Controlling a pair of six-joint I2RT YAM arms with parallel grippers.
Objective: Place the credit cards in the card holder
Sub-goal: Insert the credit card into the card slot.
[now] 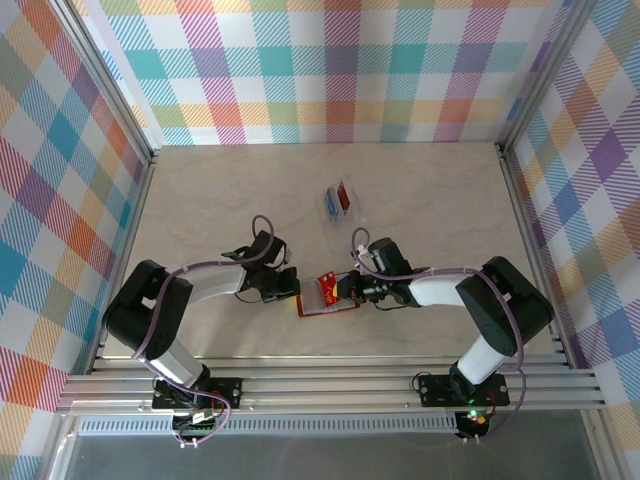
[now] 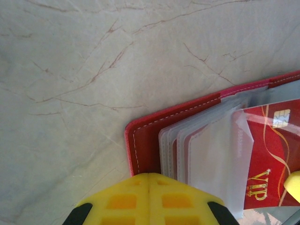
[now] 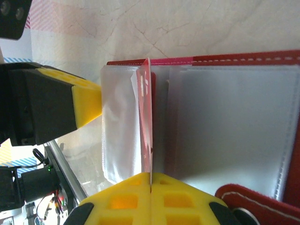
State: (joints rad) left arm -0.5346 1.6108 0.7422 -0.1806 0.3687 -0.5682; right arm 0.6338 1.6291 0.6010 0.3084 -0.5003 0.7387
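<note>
**Card could miss its pocket or drag the holder**

The card holder lay open near the middle of the desk's near edge, between the 2 arms. The right gripper was clamped on 1 red card, held edge-on among the clear sleeves. The left gripper had its fingers pressed together with nothing between them, resting against the holder's end as if to pin it.

The sleeves stood fanned and floppy, so the card's edge could probably have slipped between 2 of them instead of into a pocket, or caught a sleeve mouth and folded it. A push along the desk might have slid the holder out from under the left gripper. The thin card could also have twisted in so narrow a grip. More cards lay in the clear case, nearer the desk's middle
</note>
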